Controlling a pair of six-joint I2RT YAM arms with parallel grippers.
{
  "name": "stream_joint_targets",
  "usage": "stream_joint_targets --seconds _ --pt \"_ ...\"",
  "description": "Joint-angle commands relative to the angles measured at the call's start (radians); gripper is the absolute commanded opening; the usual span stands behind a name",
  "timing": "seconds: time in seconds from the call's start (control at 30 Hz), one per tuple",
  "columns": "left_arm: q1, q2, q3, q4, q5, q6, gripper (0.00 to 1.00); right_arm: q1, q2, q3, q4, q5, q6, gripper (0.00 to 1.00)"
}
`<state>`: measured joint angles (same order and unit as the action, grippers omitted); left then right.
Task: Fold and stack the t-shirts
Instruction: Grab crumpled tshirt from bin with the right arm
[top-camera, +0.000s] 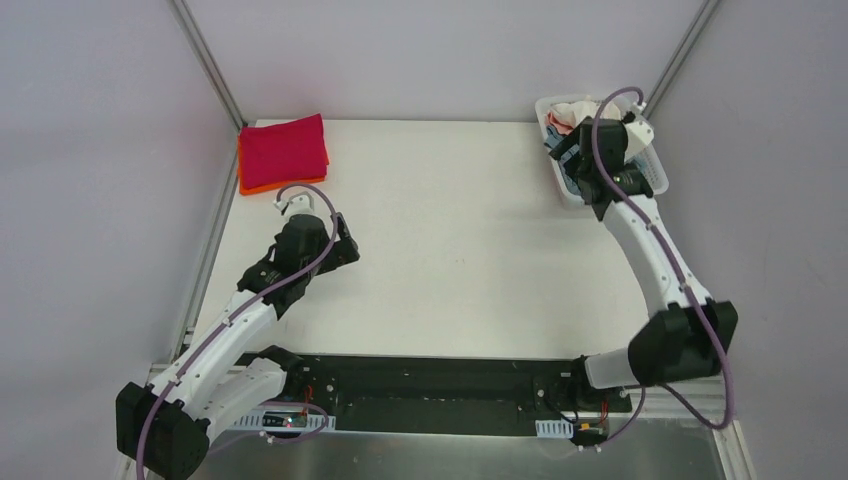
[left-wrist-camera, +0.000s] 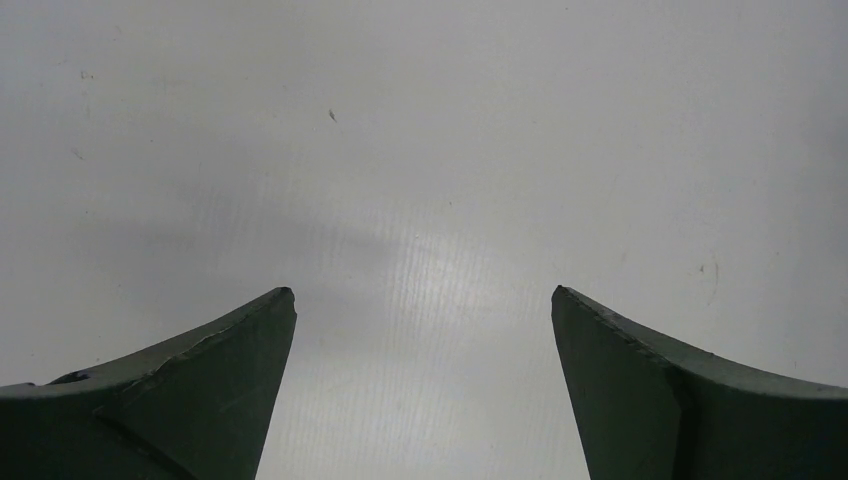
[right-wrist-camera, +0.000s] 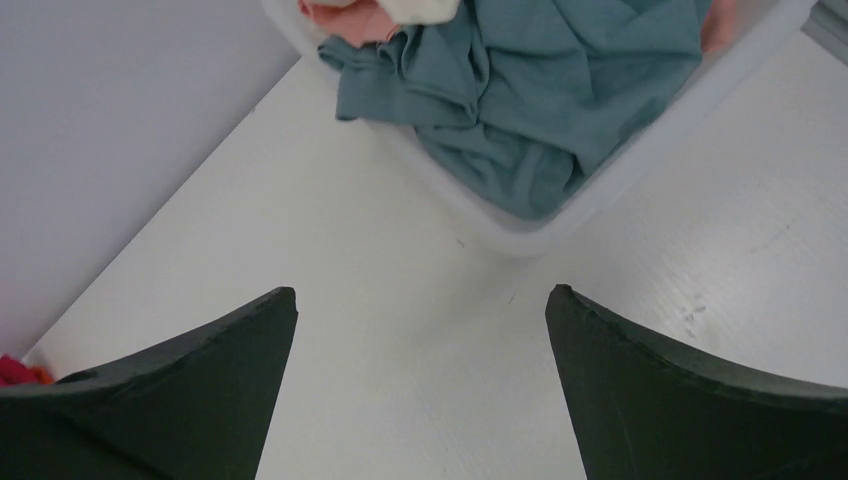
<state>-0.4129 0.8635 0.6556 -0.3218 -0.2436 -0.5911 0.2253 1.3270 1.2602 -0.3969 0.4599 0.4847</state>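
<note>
From above, the right arm (top-camera: 640, 240) covers most of the basket (top-camera: 655, 182) at the table's (top-camera: 450, 220) far right corner, so its contents show there only as scraps of pale cloth. The right wrist view is clearer, but the frame cuts off the basket's far part. In this view a crumpled blue shirt (right-wrist-camera: 520, 90) fills the near end, and one fold spills over the rim on the left. A pink shirt (right-wrist-camera: 340, 14) and a bit of cream shirt (right-wrist-camera: 425, 8) peek in at the top edge, too cropped to show how they lie. None of the three is folded, so no long axis can be made out. The right gripper (right-wrist-camera: 420, 293) hangs high over the basket's left rim. Its fingers are spread wide, with nothing between them. At the far left corner, a folded red shirt (top-camera: 283, 150) lies flat on a folded orange shirt (top-camera: 262, 186). Only a thin strip of the orange shows, along the near and left edges. The stack's wider side runs roughly left to right, turned slightly so its right end sits farther back. The left gripper (left-wrist-camera: 421, 291) is near of the stack, apart from it, over bare table. Its fingers are also wide apart and hold nothing.
</note>
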Motion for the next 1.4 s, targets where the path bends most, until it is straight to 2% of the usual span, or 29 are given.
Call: stream_joint_targets --seconds 0.0,0.27,0.43,0.67,1.03,1.2,1.27,1.37 --pt "-0.004 0.025 0.019 0.021 -0.040 -0.016 0.99 -0.107 0.195 0.209 -0.040 -0.061 -0.069 1.00" --pt "-0.003 0.059 0.027 0.025 -0.079 -0.009 0.99 -0.255 0.515 0.503 -0.033 -0.237 -0.140 0.99" --pt "-0.004 0.088 0.036 0.027 -0.075 -0.001 0.99 -0.269 0.643 0.655 -0.016 -0.248 -0.249 0.99" --pt "-0.003 0.116 0.044 0.029 -0.081 0.004 0.99 -0.274 0.795 0.795 0.053 -0.356 -0.431 0.99" --pt "-0.003 0.158 0.066 0.029 -0.102 0.005 0.99 -0.274 0.991 0.999 0.102 -0.324 -0.467 0.98" --pt "-0.004 0.179 0.076 0.029 -0.104 0.005 0.99 -0.274 1.033 1.019 0.162 -0.298 -0.449 0.90" --pt "-0.003 0.181 0.077 0.029 -0.106 0.005 0.99 -0.275 1.053 1.029 0.163 -0.298 -0.442 0.83" --pt "-0.003 0.184 0.079 0.029 -0.109 0.007 0.99 -0.278 1.066 1.030 0.176 -0.294 -0.418 0.64"
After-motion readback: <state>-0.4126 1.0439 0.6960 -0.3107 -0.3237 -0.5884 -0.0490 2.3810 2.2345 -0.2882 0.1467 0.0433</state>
